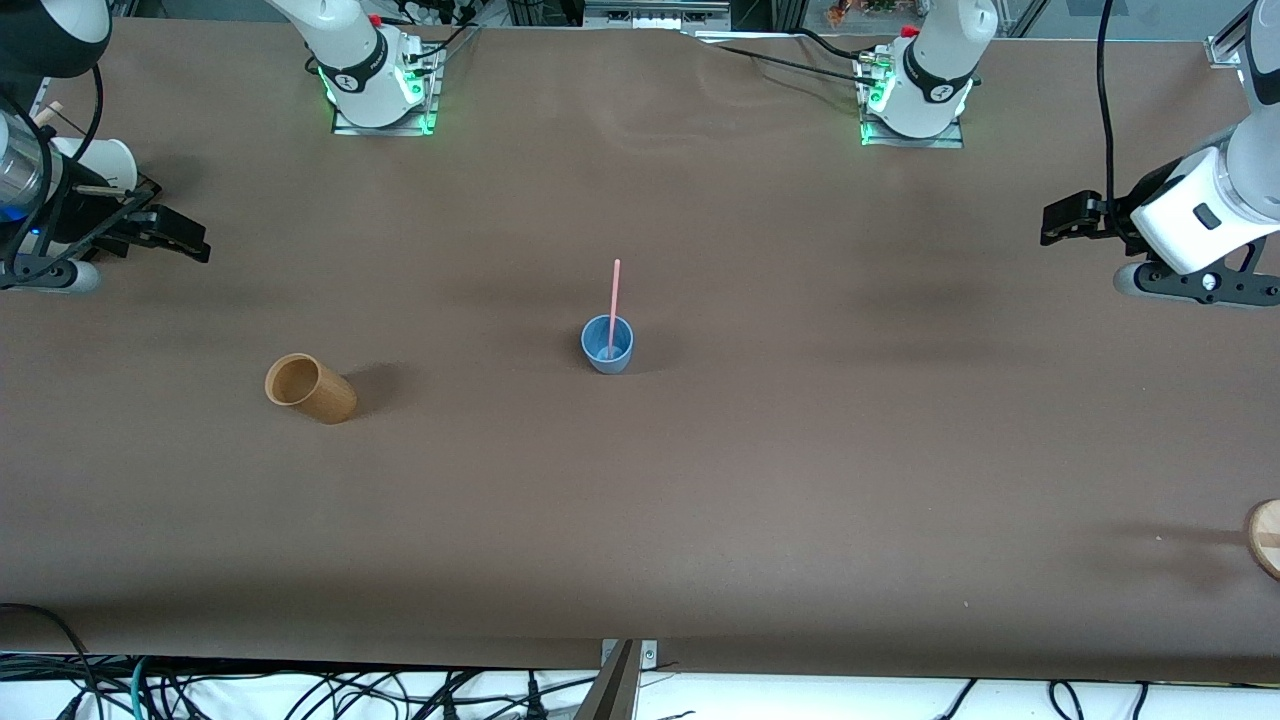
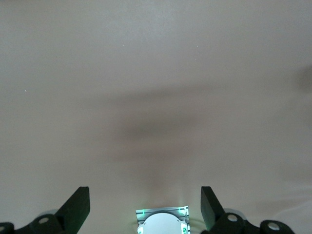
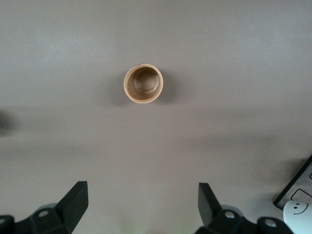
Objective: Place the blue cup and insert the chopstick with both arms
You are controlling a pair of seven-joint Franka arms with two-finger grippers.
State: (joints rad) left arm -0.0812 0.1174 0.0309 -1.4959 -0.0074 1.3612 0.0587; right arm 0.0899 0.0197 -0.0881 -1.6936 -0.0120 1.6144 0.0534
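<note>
Front view: we see the chopstick [image 1: 614,305] standing in the blue cup [image 1: 607,344] mid-tabletop [image 1: 800,450]. Left tool [image 2: 145,207] and right tool [image 3: 143,204] wait over its ends, both released, holding nothing.

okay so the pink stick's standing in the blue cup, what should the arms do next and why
Probably nothing more than hold back: the chopstick already stands in the upright blue cup, and the left gripper and right gripper hang open over the table's ends, holding nothing.

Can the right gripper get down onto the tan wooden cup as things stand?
Probably yes: the right gripper is open above the table, and the tan wooden cup stands alone with bare table around it.
</note>
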